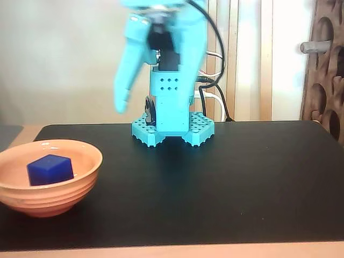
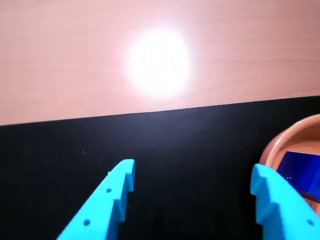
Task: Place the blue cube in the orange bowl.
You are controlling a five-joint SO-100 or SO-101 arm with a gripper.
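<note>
The blue cube point(image 1: 50, 169) lies inside the orange bowl point(image 1: 80, 185), which stands at the left front of the black mat. In the wrist view the bowl's rim point(image 2: 280, 142) and part of the cube point(image 2: 302, 167) show at the right edge. My gripper point(image 2: 194, 169) is open, its turquoise jaws far apart with nothing between them, hanging over the mat beside the bowl. In the fixed view the arm is reaching forward from its base, and one finger point(image 1: 122, 97) points down, well above and behind the bowl.
The turquoise base point(image 1: 172, 129) sits at the back middle of the black mat point(image 1: 226, 183), with cables point(image 1: 215, 91) behind it. Light wood table point(image 2: 75, 60) shows beyond the mat's edge, with a bright glare spot. A brown perforated panel point(image 1: 325, 70) stands at the far right.
</note>
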